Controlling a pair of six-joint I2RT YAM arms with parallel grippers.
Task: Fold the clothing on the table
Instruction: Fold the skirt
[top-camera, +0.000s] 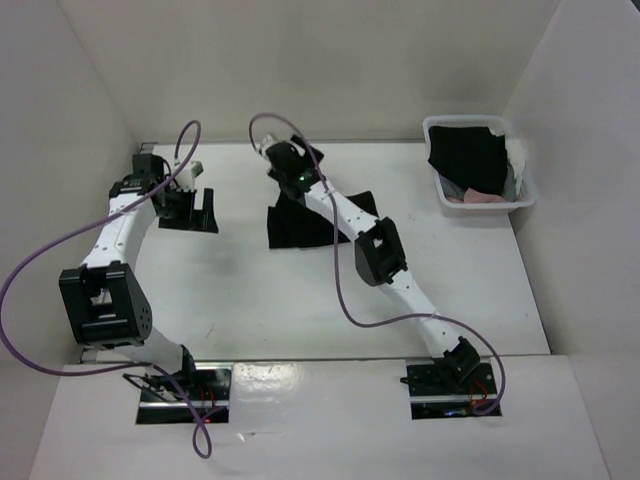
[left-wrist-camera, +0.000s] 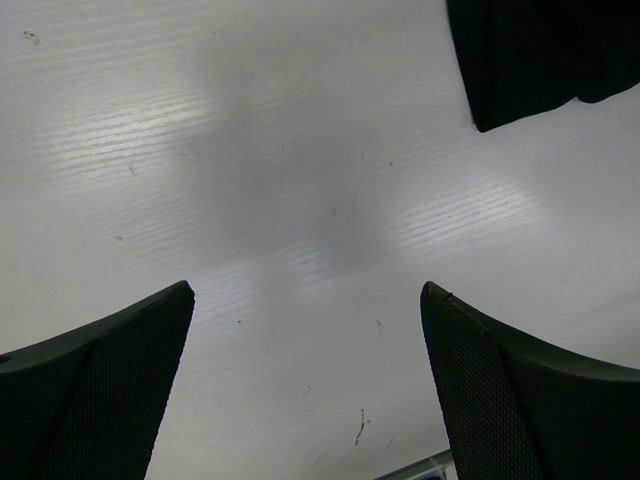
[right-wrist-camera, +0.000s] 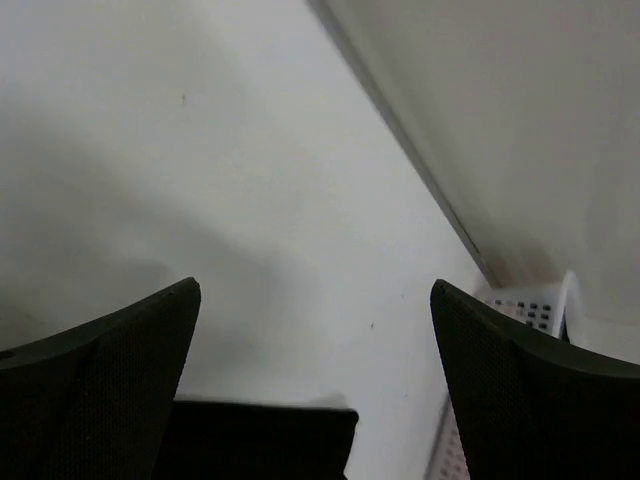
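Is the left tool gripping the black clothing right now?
No, the left tool is open over the table, and the clothing lies apart from it.

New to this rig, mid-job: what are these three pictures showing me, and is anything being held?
Two white robot arms are bolted at the near edge of the table. The wide picture looks down from above. The other two look out from cameras on the wrists, past the left hand and the right hand. The black clothing lies mid-table, partly under the right arm. A white basket of other cloth sits at the far right. Both hands are open and hold nothing.
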